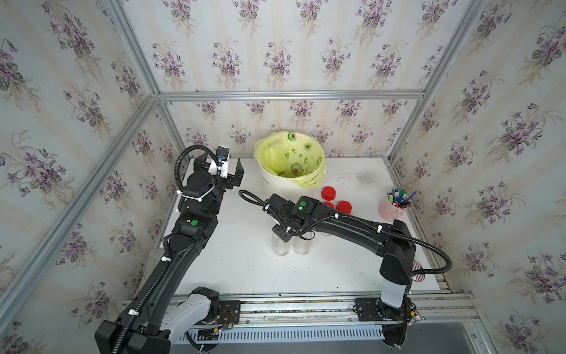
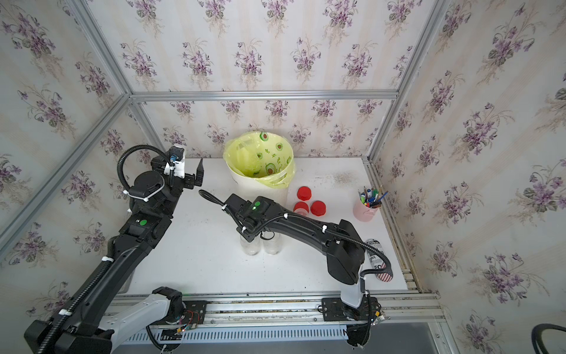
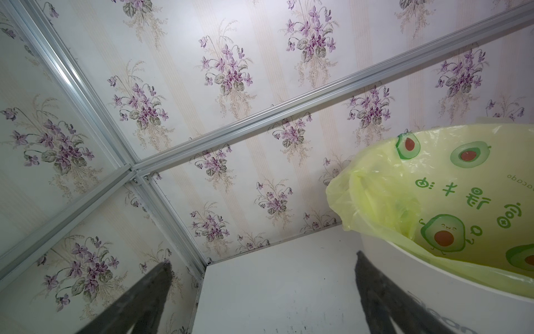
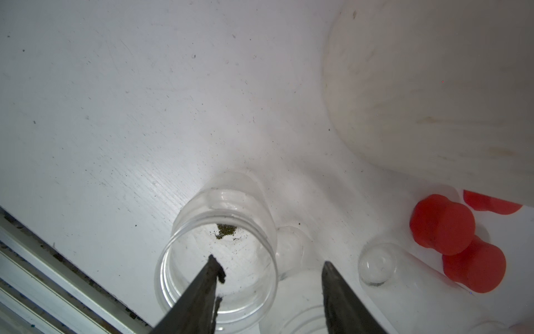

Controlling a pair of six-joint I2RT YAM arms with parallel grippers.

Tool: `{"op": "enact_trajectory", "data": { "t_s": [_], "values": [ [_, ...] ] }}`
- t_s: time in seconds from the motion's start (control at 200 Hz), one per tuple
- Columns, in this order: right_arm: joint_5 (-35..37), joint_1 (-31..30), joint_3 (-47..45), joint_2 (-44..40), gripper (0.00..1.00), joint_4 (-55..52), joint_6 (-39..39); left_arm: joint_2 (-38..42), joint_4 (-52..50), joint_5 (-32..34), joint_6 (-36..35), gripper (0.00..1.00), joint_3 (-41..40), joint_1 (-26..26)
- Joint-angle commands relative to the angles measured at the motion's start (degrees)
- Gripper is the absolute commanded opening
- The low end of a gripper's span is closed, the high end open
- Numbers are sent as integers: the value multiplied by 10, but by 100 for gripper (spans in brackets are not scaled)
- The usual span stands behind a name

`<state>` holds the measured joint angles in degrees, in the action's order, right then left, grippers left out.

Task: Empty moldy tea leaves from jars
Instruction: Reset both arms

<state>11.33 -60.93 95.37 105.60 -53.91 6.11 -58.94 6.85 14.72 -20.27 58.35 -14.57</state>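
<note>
Two clear, uncapped jars (image 1: 280,246) (image 1: 302,245) stand upright mid-table, seen in both top views. In the right wrist view the nearer jar (image 4: 219,254) holds only a small dark clump of tea leaves (image 4: 225,231) at its bottom. A second jar (image 4: 297,306) sits beside it and a third jar (image 4: 404,277) stands near the red caps (image 4: 442,224). My right gripper (image 4: 270,267) hovers open just above the jars, one finger over the nearer jar's mouth and nothing gripped. My left gripper (image 3: 263,260) is wide open and empty, raised at the back left beside the bin (image 1: 266,179).
The cream bin carries a yellow avocado-print bag (image 1: 294,156). Three red caps (image 2: 304,193) lie right of the bin. A pink pen cup (image 1: 390,210) stands at the right edge. Dark crumbs (image 1: 364,177) are scattered at the back right. A printed can (image 2: 376,257) lies behind the right arm.
</note>
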Motion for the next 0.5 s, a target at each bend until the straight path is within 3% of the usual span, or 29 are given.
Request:
{"op": "enact_trajectory", "data": {
  "t_s": [0.0,0.2,0.495],
  "values": [
    [-19,9,-7,-37,56,26,2,0,21,-1,9,100,0,1],
    [-16,31,-52,-132,62,90,-13,0,21,-3,9,100,-4,1],
    [-27,95,-180,-286,83,256,-8,14,35,-6,5,100,-29,1]
  ]
}}
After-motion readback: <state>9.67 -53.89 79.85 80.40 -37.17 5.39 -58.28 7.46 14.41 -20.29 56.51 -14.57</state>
